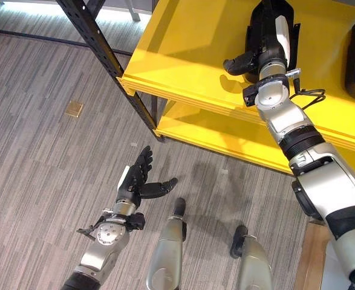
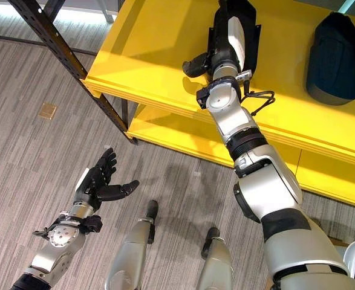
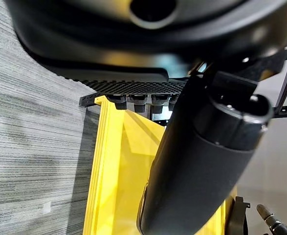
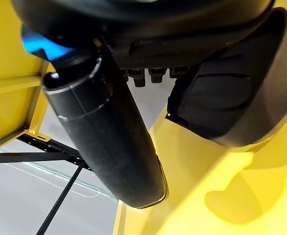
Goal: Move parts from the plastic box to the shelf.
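A black moulded part (image 2: pixel 251 21) lies on the top board of the yellow shelf (image 1: pixel 183 54). My right hand (image 1: pixel 268 51) rests over it, its fingers running straight along the part and its thumb (image 4: pixel 109 142) spread out to the side, clear of the part (image 4: pixel 231 98). Further right on the same board stands a second black part (image 2: pixel 334 54). High over the floor, my left hand (image 1: pixel 138 181) is open and holds nothing, its thumb (image 3: pixel 202 161) pointing towards the shelf.
The shelf has a lower yellow board (image 1: pixel 225 136) and a black perforated frame post (image 1: pixel 104 54) slanting across at the left. A small brass plate (image 1: pixel 74 109) is set in the grey carpeted floor.
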